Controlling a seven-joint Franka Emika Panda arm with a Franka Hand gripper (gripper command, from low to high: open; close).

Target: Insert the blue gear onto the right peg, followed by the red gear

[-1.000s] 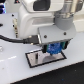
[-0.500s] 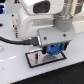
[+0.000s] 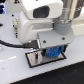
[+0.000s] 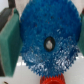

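Ext view: my gripper [image 3: 53,52] is low over the plate [image 3: 33,60], which sits on the table [image 3: 15,70] at about 6 o'clock of the frame. Blue gear [image 3: 52,52] is clamped between the fingers, over the plate's 3 o'clock end. Wrist view: blue gear [image 4: 48,42] fills the frame, hub hole visible, green pads [image 4: 9,42] pressed on both sides, jaws closed to gear width. Red gear [image 4: 53,79] just past its rim. Pegs hidden, can't tell if seated.
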